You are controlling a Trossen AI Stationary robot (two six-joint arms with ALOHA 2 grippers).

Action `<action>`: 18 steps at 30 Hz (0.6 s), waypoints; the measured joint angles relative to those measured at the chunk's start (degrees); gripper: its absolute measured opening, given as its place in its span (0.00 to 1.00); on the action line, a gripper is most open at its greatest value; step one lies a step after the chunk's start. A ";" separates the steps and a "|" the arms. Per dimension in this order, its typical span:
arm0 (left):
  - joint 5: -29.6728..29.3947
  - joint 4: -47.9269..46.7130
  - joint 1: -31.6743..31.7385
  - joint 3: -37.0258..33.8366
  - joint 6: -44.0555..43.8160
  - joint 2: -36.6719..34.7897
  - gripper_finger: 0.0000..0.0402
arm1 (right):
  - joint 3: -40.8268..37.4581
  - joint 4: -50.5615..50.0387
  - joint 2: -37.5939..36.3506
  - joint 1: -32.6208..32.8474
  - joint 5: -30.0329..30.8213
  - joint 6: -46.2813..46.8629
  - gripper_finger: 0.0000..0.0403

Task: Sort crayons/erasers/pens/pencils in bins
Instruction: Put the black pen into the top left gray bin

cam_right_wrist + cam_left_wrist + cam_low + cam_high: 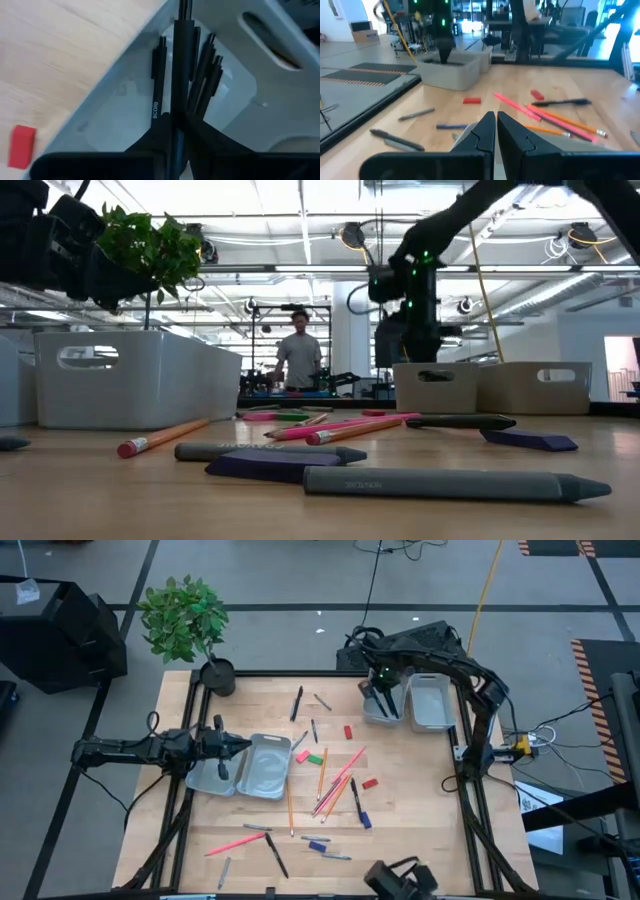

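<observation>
Several black stick pens point(207, 75) already lie in the light-grey plastic bin point(382, 700) at the desk's far right corner, where the right gripper point(176, 122) is letting go of another.

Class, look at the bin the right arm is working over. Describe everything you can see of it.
The bin is a light-grey plastic box with rounded corners and tall walls, standing flat at the table's far right beside a matching bin. Several black pens lie inside, leaning against a wall. The right tool is lowered into it, letting go of one black pen.
</observation>
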 joint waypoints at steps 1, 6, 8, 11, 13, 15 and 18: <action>0.00 1.55 0.01 0.00 -0.78 0.00 0.06 | 0.00 0.17 0.68 -0.05 0.08 -0.25 0.13; 1.55 11.58 0.00 0.00 -17.25 0.00 0.06 | 0.00 2.69 2.70 -0.05 0.31 -0.31 0.24; 0.62 15.17 0.01 0.02 -22.36 -0.02 0.06 | 0.00 3.45 2.20 -0.03 0.25 -0.29 0.28; 0.52 18.57 0.00 0.02 -28.75 -0.01 0.06 | 0.00 3.54 -0.79 0.67 0.32 -0.12 0.32; 0.52 19.02 0.00 0.09 -30.02 -0.02 0.06 | 0.00 3.77 -4.13 1.73 0.32 -0.15 0.33; 0.52 18.52 0.00 0.09 -29.66 0.00 0.06 | 0.00 4.20 -7.90 3.39 0.53 -0.16 0.34; -2.36 18.28 0.02 0.09 -27.00 0.00 0.06 | 0.00 5.77 -13.96 6.91 1.77 -0.15 0.33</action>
